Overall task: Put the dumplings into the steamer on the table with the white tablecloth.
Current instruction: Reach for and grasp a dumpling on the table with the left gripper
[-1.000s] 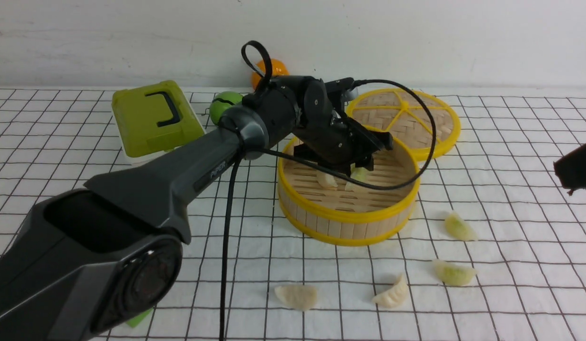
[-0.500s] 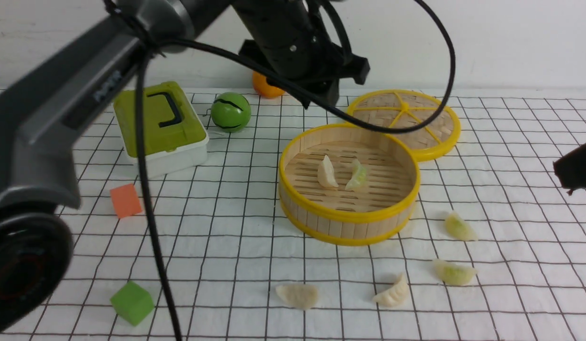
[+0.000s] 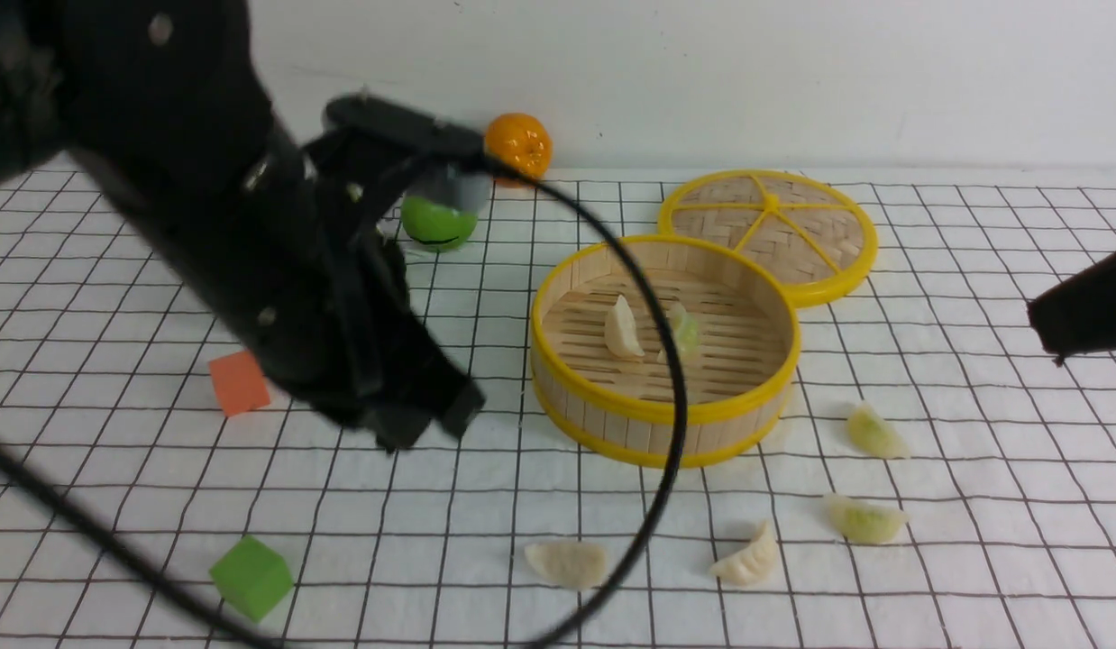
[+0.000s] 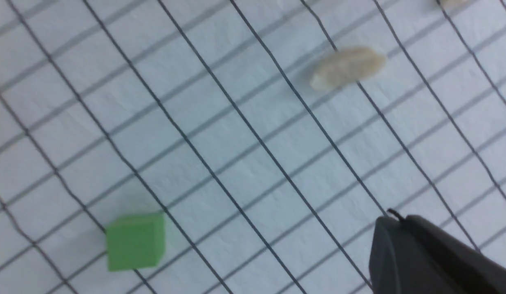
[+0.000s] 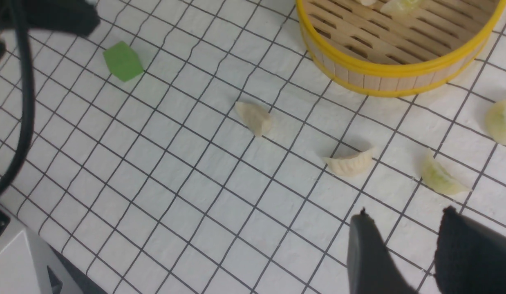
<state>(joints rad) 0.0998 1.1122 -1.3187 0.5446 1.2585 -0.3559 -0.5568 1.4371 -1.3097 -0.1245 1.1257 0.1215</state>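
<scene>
Since a second ago the left jaws have swung off the steamer (image 3: pixel 666 424), leaving a cream dumpling (image 3: pixel 622 329) and a green dumpling (image 3: pixel 683 332) inside. They are now pressed together and empty; the right jaws stand spread, also empty. Four more dumplings lie loose on the white tablecloth (image 3: pixel 973 505), two just beyond the right jaws' tips. They look light, small and smooth, so probably slippery: pinch across the plump belly, not the thin pleated edge. The left wrist view places a cream one (image 4: pixel 347 67) well ahead of the left jaws, which the front view smears into blur.
</scene>
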